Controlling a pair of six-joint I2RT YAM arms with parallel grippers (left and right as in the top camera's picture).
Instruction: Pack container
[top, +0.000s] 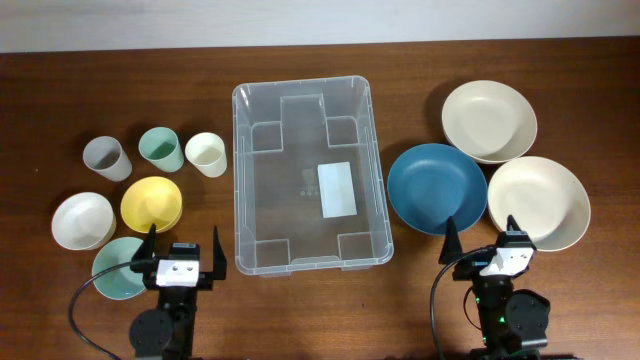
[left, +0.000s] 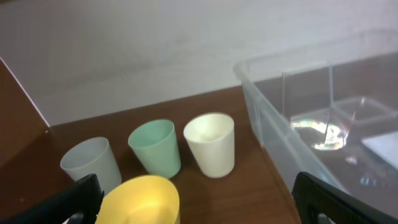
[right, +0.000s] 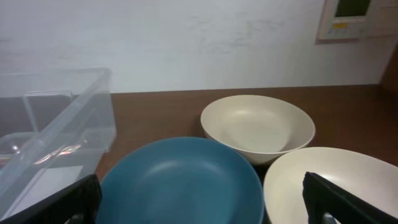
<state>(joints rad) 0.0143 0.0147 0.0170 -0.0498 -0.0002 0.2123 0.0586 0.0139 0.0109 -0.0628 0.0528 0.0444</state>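
Observation:
The large clear plastic container (top: 262, 190) stands empty in the middle of the table, with a white label on its base; it also shows in the left wrist view (left: 273, 124) and the right wrist view (right: 68, 124). My left gripper (top: 184, 256) is open and empty at the front left, over a yellow bowl (left: 143, 199). My right gripper (top: 484, 245) is open and empty at the front right, over a blue bowl (right: 180, 183).
Left of the container stand a grey cup (top: 106, 158), a green cup (top: 160, 149) and a cream cup (top: 206, 154), with a white bowl (top: 82, 220), the yellow bowl (top: 152, 203) and a teal bowl (top: 115, 268). Right lie the blue bowl (top: 436, 187) and two cream bowls (top: 489, 120) (top: 538, 202).

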